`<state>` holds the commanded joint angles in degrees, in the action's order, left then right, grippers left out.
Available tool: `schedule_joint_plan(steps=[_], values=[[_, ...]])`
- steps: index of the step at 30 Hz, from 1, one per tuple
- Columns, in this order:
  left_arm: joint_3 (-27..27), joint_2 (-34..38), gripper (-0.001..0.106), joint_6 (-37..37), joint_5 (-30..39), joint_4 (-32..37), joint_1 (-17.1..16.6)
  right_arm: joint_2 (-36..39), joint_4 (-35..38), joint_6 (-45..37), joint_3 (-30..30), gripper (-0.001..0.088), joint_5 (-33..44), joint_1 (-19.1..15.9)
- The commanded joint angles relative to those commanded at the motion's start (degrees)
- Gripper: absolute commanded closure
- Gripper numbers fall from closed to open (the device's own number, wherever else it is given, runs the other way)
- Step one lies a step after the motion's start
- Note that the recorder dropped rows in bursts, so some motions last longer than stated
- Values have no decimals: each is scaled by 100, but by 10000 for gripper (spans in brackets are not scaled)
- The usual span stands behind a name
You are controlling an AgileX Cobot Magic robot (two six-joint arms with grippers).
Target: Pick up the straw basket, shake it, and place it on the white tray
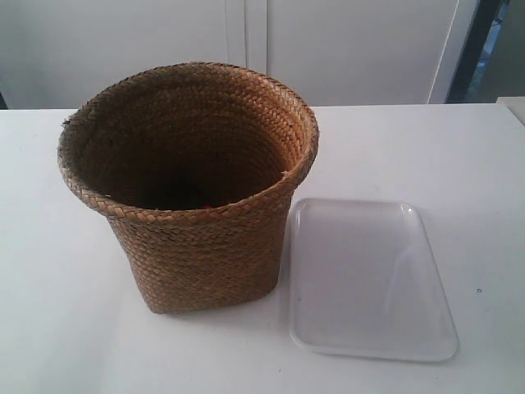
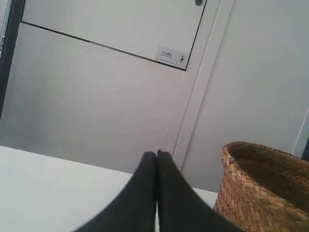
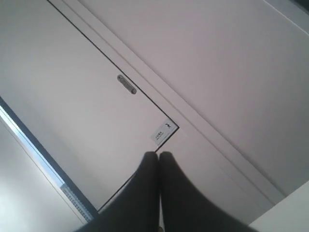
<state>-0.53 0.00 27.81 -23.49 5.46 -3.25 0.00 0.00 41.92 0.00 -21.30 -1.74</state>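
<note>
Straw basket point(image 1: 197, 246) stands with white tray point(image 1: 369, 279) just beside it; my left gripper point(image 2: 157, 153) and right gripper point(image 3: 158, 154) are closed, empty. I'd open both, then clasp opposite rim sides.

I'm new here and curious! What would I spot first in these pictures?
The big brown straw basket stands upright on the white table, left of the exterior view's middle. Close beside it, toward that view's right, lies the empty white tray. In the wrist views the left claw and right claw are dark and pinched shut, holding nothing.
</note>
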Motion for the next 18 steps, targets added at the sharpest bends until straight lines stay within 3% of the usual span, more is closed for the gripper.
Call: schedule_joint_plan(steps=[4, 7, 10, 14, 16, 18], values=[[-711, 0, 1053, -96, -38, -57, 0, 0, 0, -72, -627, 868, -213, 0], [-1390, 246, 1053, -421, -52, -103, 0, 330, 88, -818, -1482, 868, -392, 0], [-2298, 859, 1053, -576, -85, -119, 0, 986, 214, -1360, -2356, 868, -631, 0], [-3658, 1998, 1053, -561, -60, -156, 0, 2027, 259, -1361, -3362, 868, -522, 0], [-4280, 2550, 1053, -561, 259, -156, 0, 2580, 259, -1372, -3739, 868, -318, 0], [-4859, 3107, 1053, -549, 1051, -156, 0, 3154, 107, -1345, -4153, 868, 259, 0]])
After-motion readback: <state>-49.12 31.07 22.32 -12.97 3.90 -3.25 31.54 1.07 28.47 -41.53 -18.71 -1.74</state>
